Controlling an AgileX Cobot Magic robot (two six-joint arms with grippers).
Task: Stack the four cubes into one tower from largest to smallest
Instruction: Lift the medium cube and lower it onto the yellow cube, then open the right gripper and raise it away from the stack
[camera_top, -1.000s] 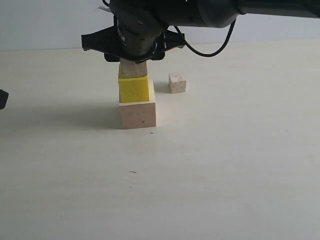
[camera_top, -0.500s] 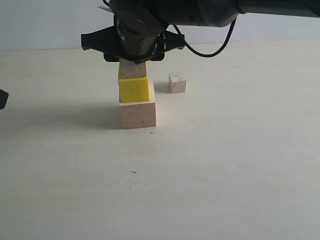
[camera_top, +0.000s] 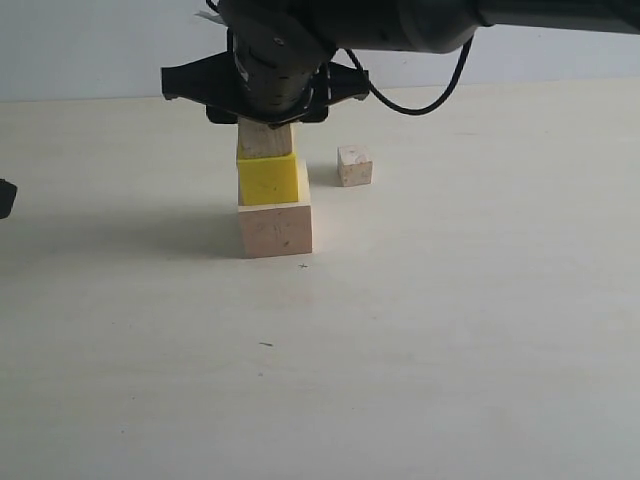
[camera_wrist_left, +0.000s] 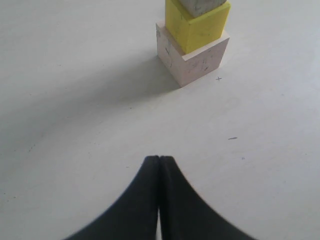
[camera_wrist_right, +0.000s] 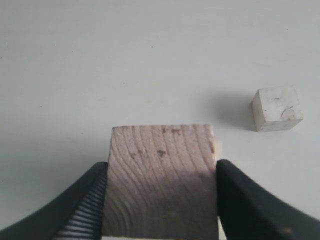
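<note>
Right wrist view: your right gripper (camera_wrist_right: 161, 170) clamps the medium cube (camera_wrist_right: 160, 182), one pad on each side; the stack below is hidden.
Exterior view: that cube sits on the yellow cube (camera_top: 268, 181), which sits on the large cube (camera_top: 275, 229), toward the counter's (camera_top: 450, 330) far edge.
Loose: the small cube (camera_top: 354, 165), apart from the stack, nearer the far edge.
Idle: your left gripper (camera_wrist_left: 159, 167), fingers pressed together, empty.
Blocked: the medium cube's top, behind the gripper body.

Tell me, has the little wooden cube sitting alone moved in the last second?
No. The small wood cube sits in the same spot, apart from and right of the large pale cube.
</note>
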